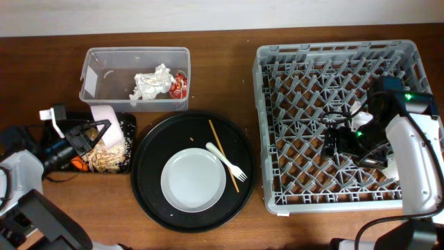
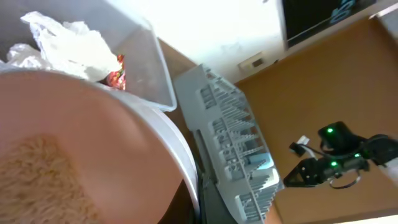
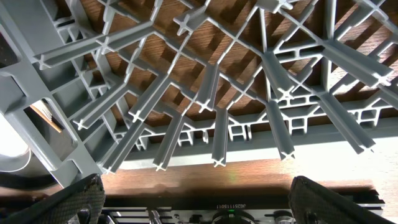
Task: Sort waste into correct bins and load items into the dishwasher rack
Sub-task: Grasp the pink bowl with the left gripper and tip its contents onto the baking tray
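Note:
My left gripper (image 1: 84,137) is shut on the cream bowl (image 1: 104,113) and holds it tilted over the shallow black tray (image 1: 129,123). The tray holds beige food scraps (image 1: 107,158) and a bit of orange carrot (image 1: 78,164). The bowl fills the left wrist view (image 2: 93,143), with scraps still inside (image 2: 34,180). The clear tub (image 1: 97,69) holds the white napkin (image 1: 151,85) and the red wrapper (image 1: 179,85). The pale plate (image 1: 193,180) and white fork (image 1: 227,162) lie on the round black tray (image 1: 149,160). My right gripper (image 1: 340,142) is open and empty above the grey rack (image 1: 277,76); its fingers spread wide in the right wrist view (image 3: 199,199).
A thin wooden stick (image 1: 222,153) lies on the round tray beside the fork. White pieces (image 1: 356,110) show in the rack, partly hidden by my right arm. Rack pegs (image 3: 211,106) stand close in front of my right gripper. Bare table lies between the round tray and the rack.

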